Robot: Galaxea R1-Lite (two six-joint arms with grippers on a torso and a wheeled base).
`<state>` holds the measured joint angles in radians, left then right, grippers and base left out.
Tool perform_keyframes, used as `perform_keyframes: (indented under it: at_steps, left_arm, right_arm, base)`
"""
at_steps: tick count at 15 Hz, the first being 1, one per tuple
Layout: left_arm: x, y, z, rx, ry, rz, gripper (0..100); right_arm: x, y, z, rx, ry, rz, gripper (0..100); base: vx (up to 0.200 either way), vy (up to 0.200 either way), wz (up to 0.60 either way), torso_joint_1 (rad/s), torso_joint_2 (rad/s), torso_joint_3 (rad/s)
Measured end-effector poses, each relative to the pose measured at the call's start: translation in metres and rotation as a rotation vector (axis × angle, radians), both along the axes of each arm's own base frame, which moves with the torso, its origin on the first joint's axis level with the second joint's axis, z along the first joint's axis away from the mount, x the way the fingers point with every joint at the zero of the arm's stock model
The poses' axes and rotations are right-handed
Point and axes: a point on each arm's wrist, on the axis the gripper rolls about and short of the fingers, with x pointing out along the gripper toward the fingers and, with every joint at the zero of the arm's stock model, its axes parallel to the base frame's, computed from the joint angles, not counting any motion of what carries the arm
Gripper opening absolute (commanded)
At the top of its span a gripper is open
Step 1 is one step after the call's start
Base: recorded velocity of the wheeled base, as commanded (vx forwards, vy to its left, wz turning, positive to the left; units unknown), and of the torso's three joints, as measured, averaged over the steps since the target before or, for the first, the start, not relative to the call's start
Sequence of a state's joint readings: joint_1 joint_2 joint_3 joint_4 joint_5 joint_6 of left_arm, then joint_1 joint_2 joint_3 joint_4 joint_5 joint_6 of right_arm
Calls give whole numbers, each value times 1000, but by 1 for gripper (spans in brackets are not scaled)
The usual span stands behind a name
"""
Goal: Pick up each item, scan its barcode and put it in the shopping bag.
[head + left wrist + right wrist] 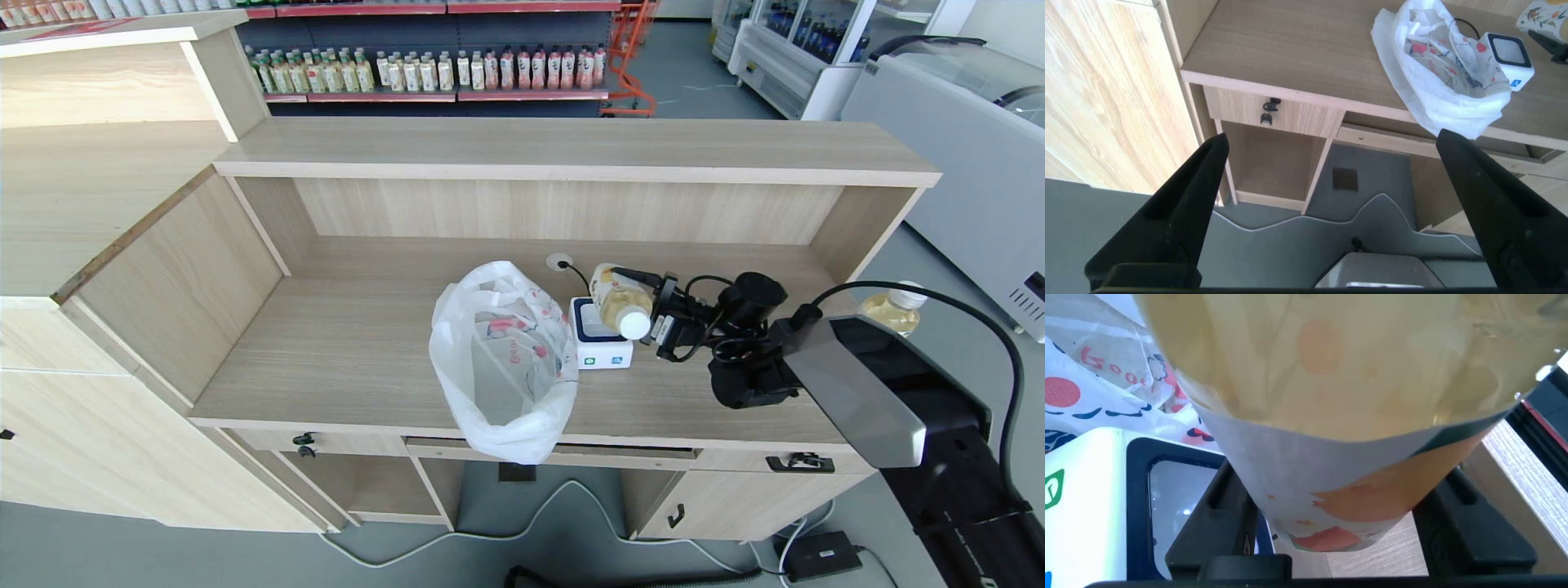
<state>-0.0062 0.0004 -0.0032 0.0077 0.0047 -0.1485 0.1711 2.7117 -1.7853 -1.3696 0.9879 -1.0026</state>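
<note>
Bright even light, prob. overhead; soft shadow under counter [343, 343]; wide-angle bend at head-view edges

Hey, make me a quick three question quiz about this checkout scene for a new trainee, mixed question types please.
1. True or false: the right gripper holds the bottle above the scanner.
2. The shopping bag sits: A) on the counter beside the scanner, B) on the floor, C) on the top shelf?
3. Fill in: the left gripper is ____ (open or shut).
Key: 1 true; 2 A; 3 open.
</note>
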Motion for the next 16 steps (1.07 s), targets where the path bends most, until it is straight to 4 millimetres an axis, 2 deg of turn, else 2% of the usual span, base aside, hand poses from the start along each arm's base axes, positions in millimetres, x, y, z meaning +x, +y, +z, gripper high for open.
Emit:
perform_keyframes:
  at_steps: [9, 16]
  left_arm:
    - [0, 0, 0, 0, 0, 0, 100]
    - [0, 0, 0, -1, 0, 0, 100]
  right_arm:
    - [8, 2, 2, 39, -8, 22, 0]
    - [-3, -2, 23, 110, 12, 51, 0]
  base:
    - [0, 0, 0, 0, 0, 0]
    - [0, 0, 0, 0, 0, 0]
